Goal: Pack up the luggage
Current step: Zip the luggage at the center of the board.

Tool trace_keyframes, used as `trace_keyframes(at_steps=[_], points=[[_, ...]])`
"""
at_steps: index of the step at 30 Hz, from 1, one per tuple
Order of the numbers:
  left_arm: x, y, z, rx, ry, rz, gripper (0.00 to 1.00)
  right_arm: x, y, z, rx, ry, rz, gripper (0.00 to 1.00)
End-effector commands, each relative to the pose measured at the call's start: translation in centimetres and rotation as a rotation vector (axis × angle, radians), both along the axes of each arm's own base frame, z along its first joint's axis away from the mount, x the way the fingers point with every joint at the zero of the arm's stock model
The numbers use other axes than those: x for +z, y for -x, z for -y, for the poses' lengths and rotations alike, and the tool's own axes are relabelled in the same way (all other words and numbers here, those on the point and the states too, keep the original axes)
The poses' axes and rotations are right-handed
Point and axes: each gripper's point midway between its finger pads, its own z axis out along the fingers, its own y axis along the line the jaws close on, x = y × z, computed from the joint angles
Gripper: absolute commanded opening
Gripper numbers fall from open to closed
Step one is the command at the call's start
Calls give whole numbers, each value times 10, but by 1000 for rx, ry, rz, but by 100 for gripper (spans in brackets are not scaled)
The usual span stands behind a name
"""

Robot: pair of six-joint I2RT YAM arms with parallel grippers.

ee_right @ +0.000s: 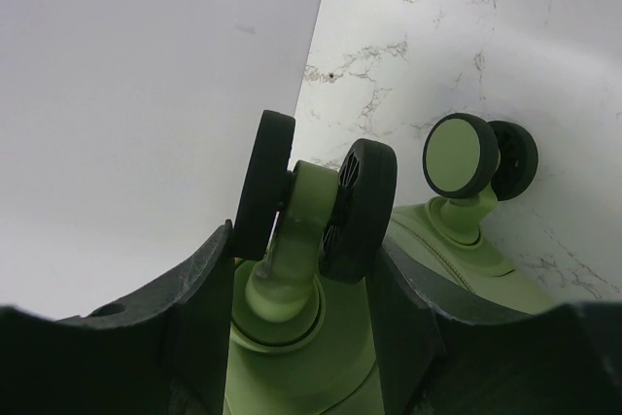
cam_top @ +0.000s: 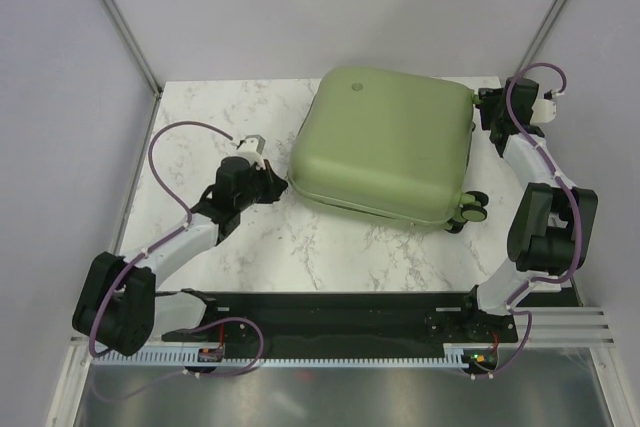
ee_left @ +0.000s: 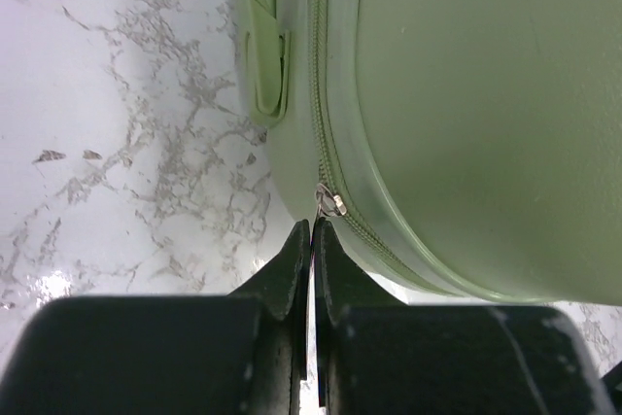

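The luggage [cam_top: 385, 142] is a sage-green hard-shell suitcase lying flat and closed at the back of the marble table [cam_top: 200, 117]. My left gripper [cam_top: 275, 185] is at its near-left corner. In the left wrist view the gripper [ee_left: 312, 225] is shut, with the metal zipper slider [ee_left: 330, 203] right at the fingertips and its pull pinched between them. My right gripper [cam_top: 487, 112] is at the far-right corner. In the right wrist view its fingers [ee_right: 302, 242] clamp a black-and-green double wheel [ee_right: 316, 201] from both sides.
A second wheel [ee_right: 471, 155] stands just right of the gripped one. Another wheel [cam_top: 470, 212] sticks out at the luggage's near-right corner. A green side handle [ee_left: 267, 75] lies beyond the zipper. Grey walls and frame posts close in the table at back and sides.
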Motion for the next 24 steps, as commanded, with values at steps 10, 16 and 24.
trace_keyframes(at_steps=[10, 16, 24], points=[[13, -80, -38, 159, -115, 108, 2, -35, 13, 8, 33, 91, -130, 0], [10, -82, -30, 125, -96, 102, 2, -22, 7, 0, 157, 181, -169, 23], [6, -78, -25, 102, -72, 90, 2, -2, 66, -16, 437, 379, -349, 70]])
